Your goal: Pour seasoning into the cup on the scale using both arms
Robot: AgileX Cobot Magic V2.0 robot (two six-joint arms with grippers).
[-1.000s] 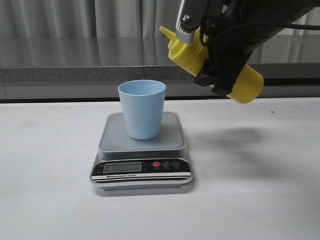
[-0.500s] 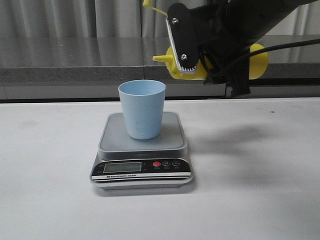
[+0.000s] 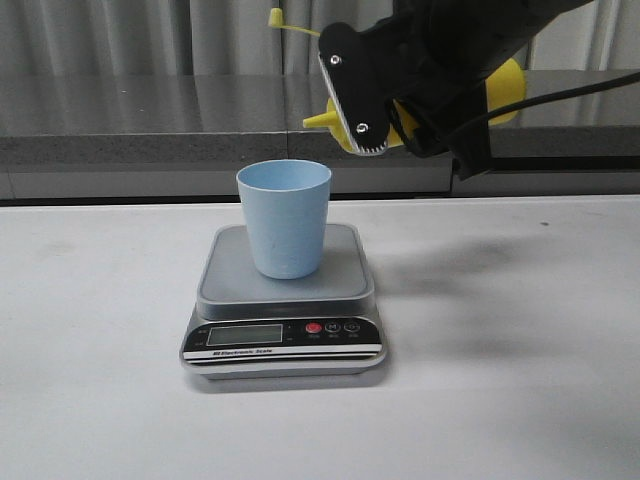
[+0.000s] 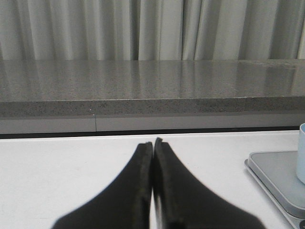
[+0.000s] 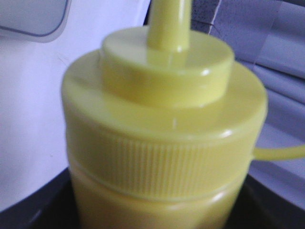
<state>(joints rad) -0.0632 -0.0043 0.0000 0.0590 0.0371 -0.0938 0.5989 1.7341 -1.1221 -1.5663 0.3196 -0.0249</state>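
The yellow seasoning bottle lies almost level in the air, its nozzle pointing left, above and just right of the cup's rim. My right gripper is shut on its body; up close the cap and nozzle fill the right wrist view. The pale blue cup stands upright on the grey platform of the scale. My left gripper is shut on nothing, well above the white table left of the scale; it does not show in the front view.
A grey stone ledge and curtains run behind the white table. The bottle's cap strap sticks up to the upper left. The scale's black panel with display and red button faces the front edge.
The right gripper has tipped the bottle from a steep upward slant to nearly level and carried it up and left toward the cup. The cup and scale stayed put.
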